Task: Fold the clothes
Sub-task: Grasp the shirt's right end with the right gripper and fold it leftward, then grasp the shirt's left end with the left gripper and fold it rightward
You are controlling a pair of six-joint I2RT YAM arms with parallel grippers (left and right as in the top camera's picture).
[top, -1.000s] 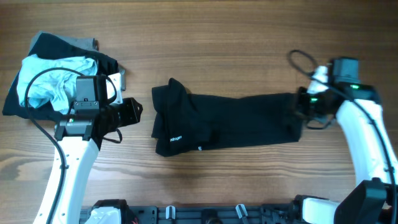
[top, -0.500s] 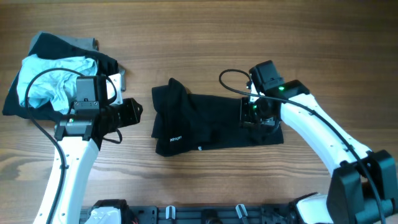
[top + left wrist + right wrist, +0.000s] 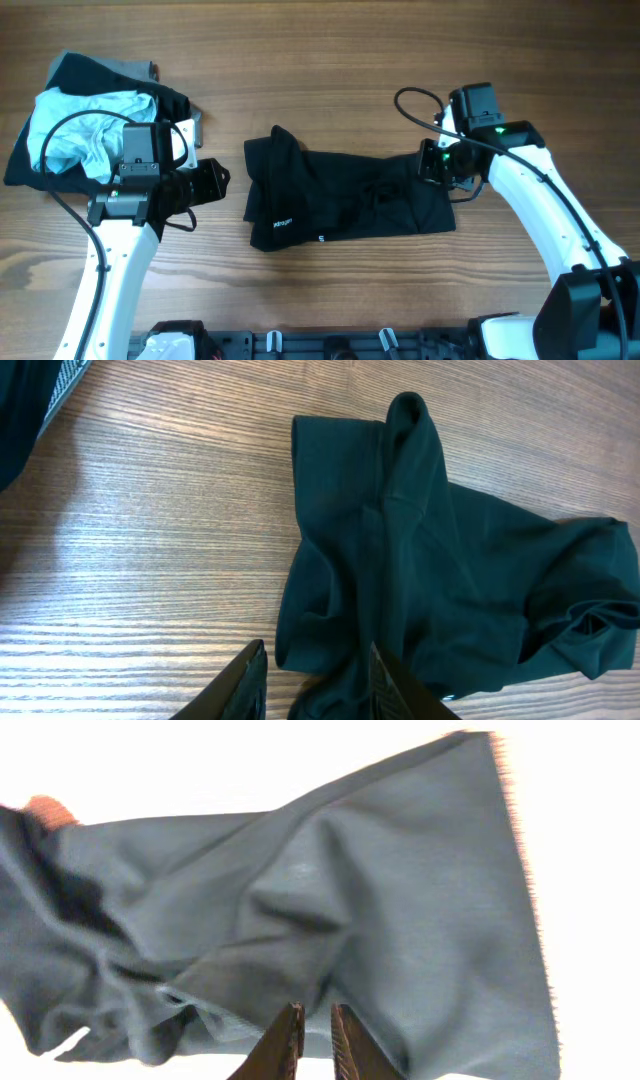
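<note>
Black garment (image 3: 340,195), apparently one fold in; pile (image 3: 80,130) untouched. Left end effector (image 3: 317,665) spread, empty; right end effector (image 3: 313,1018): I cannot tell.

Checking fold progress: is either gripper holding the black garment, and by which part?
Left gripper is open, holding nothing. Right gripper is nearly closed over the right end of the black garment; whether it pinches cloth cannot be told.

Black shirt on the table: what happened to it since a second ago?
The right gripper carried the black shirt's right end leftward, folding it over, then pulled back to the right. The shirt now lies shorter. The left gripper and the clothes pile stayed where they were.
</note>
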